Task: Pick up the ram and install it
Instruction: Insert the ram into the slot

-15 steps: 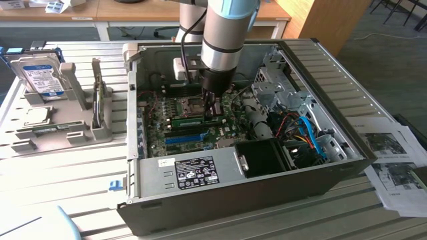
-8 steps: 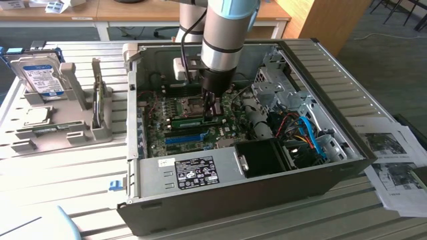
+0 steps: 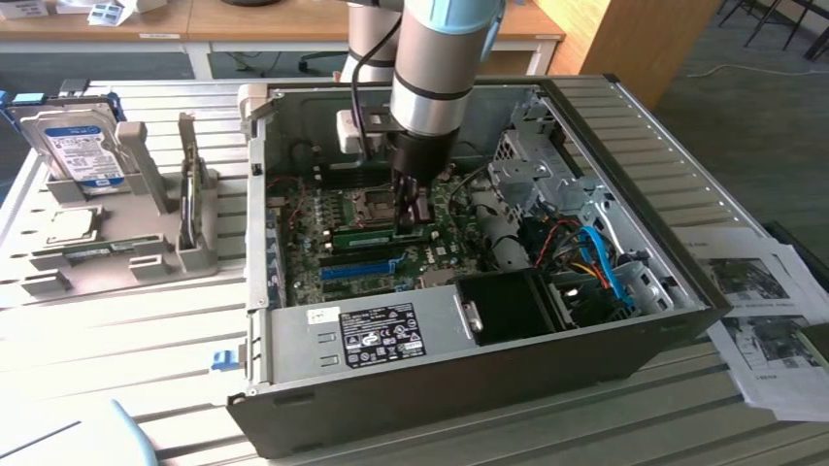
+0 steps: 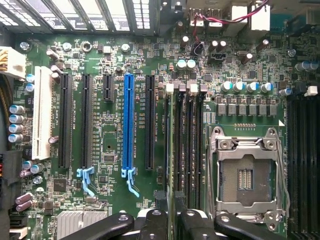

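**Ram (image 4: 172,145), a long thin green circuit-board stick, on edge in a memory slot with the pincer (image 4: 172,226) spread around it**

The pincer hangs low over the motherboard inside the open grey metal computer case (image 3: 647,330). Its two black fingers (image 4: 152,224) stand apart, one on either flank of the ram, with a sliver of gap on each side, so nothing is pinched. The ram runs along the slot's length. In the exterior view the ram (image 3: 373,236) shows as a green strip just beside the tip of the pincer (image 3: 412,216).

Next to the stick lie the black empty memory slots (image 4: 192,145), then the silver-framed processor socket (image 4: 246,175). On its other side come a black expansion slot (image 4: 149,122), the long blue slot (image 4: 129,125) and, well apart, a white slot (image 4: 42,115).

Outside the case, toward the exterior view's left, a grey moulded holder (image 3: 130,257) on the slatted desk (image 3: 130,330) carries an upright hard drive (image 3: 78,146). Printed sheets (image 3: 764,311) lie at the exterior view's right
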Controlling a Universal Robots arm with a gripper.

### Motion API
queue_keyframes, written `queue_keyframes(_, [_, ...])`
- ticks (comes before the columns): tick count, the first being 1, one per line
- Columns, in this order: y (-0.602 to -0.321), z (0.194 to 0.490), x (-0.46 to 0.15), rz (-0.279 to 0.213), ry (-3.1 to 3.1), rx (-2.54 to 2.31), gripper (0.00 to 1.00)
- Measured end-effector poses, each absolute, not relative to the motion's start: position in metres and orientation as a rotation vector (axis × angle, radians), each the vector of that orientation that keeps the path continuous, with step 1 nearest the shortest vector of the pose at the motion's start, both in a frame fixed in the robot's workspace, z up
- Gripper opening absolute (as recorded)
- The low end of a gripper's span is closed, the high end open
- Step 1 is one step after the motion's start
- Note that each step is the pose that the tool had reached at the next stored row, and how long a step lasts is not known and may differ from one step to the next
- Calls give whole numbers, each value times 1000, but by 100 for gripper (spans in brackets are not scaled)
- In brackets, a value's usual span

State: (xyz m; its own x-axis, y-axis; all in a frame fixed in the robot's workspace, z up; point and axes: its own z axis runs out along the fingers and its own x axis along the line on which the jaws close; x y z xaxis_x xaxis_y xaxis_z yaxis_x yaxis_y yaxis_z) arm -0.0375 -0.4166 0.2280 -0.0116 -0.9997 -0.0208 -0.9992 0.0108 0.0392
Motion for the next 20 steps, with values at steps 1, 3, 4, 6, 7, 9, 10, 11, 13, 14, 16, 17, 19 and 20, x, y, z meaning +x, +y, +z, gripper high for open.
queue_keyframes(1, [-417,229,-38,-66,-2224,2199,18])
queue_keyframes(3, [-417,231,-38,-66,-2224,2199,18])
queue_keyframes(4, [-417,232,-38,-66,-2224,2199,18])
queue_keyframes(6, [-417,235,-38,-67,-2224,2199,18])
queue_keyframes(7, [-417,236,-38,-66,-2224,2199,18])
queue_keyframes(9, [-417,239,-38,-66,-2224,2199,18])
queue_keyframes(10, [-417,240,-38,-66,-2224,2199,18])
queue_keyframes(11, [-417,242,-38,-66,-2224,2199,18])
queue_keyframes(13, [-417,245,-38,-66,-2224,2199,18])
queue_keyframes(14, [-417,246,-38,-66,-2224,2199,18])
queue_keyframes(16, [-417,249,-38,-66,-2224,2199,18])
queue_keyframes(17, [-417,250,-38,-66,-2224,2199,18])
queue_keyframes(19, [-417,252,-38,-66,-2224,2199,18])
queue_keyframes(20, [-417,253,-38,-66,-2224,2199,18])
